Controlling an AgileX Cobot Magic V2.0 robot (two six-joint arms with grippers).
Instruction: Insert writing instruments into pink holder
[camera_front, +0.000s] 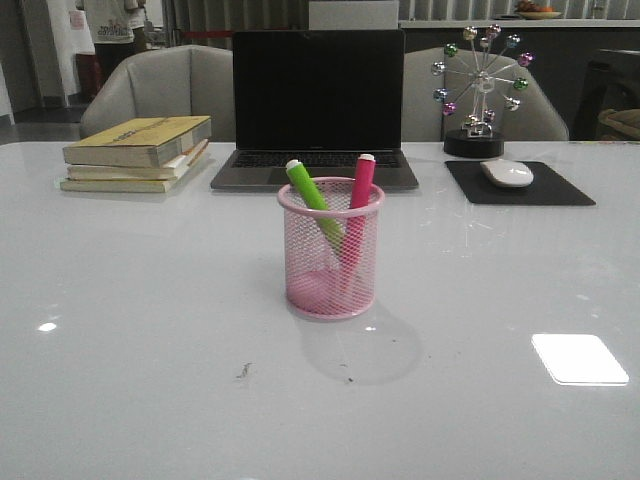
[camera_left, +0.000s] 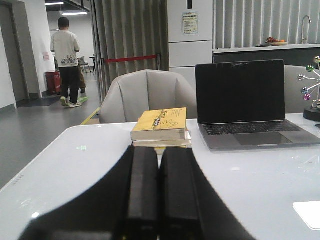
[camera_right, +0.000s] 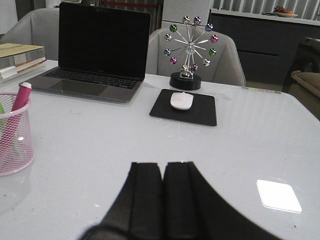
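The pink holder (camera_front: 331, 250) stands upright in the middle of the white table. Inside it lean a lime green marker (camera_front: 312, 196) and a bright pink marker (camera_front: 359, 200), whitish ends up and apart. The right wrist view catches the pink holder (camera_right: 14, 135) at its edge with the pink marker (camera_right: 21, 97) poking out. My left gripper (camera_left: 159, 150) is shut with nothing in it, high over the table facing the books. My right gripper (camera_right: 162, 165) is shut and empty too, well to the right of the holder. Neither gripper appears in the front view.
An open laptop (camera_front: 317, 105) sits behind the holder. A stack of books (camera_front: 138, 152) lies at the back left. A white mouse (camera_front: 508, 172) on a black pad (camera_front: 518, 184) and a ferris-wheel ornament (camera_front: 478, 90) stand at the back right. Chairs are behind the table.
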